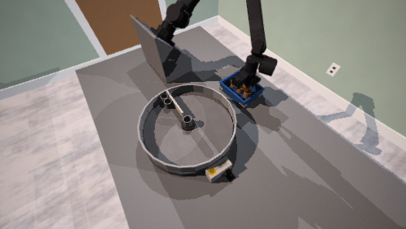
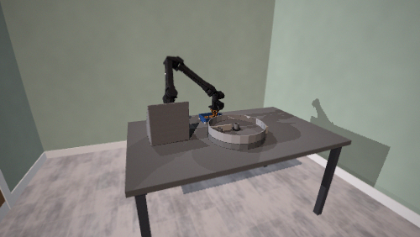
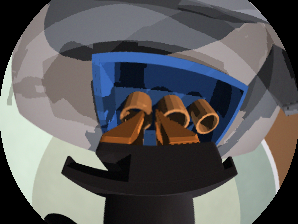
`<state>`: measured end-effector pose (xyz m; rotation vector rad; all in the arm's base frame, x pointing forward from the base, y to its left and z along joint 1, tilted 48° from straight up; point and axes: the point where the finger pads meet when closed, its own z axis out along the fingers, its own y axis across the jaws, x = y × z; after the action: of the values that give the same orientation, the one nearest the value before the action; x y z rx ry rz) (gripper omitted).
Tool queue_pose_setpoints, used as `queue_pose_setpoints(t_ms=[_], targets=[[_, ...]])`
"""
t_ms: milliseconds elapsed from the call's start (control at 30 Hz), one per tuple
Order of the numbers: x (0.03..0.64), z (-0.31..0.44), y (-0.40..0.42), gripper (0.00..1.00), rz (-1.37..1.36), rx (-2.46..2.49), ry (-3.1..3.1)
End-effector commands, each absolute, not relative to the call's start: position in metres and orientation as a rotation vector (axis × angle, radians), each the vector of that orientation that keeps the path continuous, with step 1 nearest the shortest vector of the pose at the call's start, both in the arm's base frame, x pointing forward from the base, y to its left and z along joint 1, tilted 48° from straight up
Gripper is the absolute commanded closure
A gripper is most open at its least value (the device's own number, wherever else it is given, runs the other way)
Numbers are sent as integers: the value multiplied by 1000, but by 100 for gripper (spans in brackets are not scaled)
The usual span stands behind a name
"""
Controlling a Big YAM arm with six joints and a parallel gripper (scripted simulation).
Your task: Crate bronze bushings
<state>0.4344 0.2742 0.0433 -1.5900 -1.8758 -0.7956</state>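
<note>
Evidently, the sorting is over and the letting go is in hand, as far as I can judge from where I stand.
Crate: the blue crate (image 1: 232, 96) (image 2: 204, 118) (image 3: 170, 59) stands on the table beside the turning table, with three bronze bushings (image 1: 247, 94) (image 3: 172, 106) inside, lying close together.
Turning table: no bronze shows inside the ring wall of the turning table (image 1: 183, 167) (image 2: 239, 137); two grey bushings (image 1: 167, 101) (image 2: 219, 129), the steel ones I take it, sit near the wall beside a pale strip (image 1: 176, 103) (image 2: 226, 126).
Hand: the gripper (image 1: 242, 86) (image 2: 214, 113) (image 3: 150, 115) is low over the crate, its orange fingers parted by a narrow gap, grasping nothing that I can see.
Next move: probably spread the fingers a little more, then rise straight up until they clear the bushings and the crate wall.
Risk: the fingertips are so near two of the bushings that a sideways pull might drag or tip one.
Leave alone: both grey bushings should stay put.
</note>
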Motion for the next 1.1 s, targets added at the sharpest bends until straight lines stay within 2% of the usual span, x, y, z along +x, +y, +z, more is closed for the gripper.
queue_pose_setpoints(t_ms=[0, 1067], targets=[[450, 56, 272, 86, -845, -1602, -1881], [457, 129, 198, 86, -870, -1601, -1896]])
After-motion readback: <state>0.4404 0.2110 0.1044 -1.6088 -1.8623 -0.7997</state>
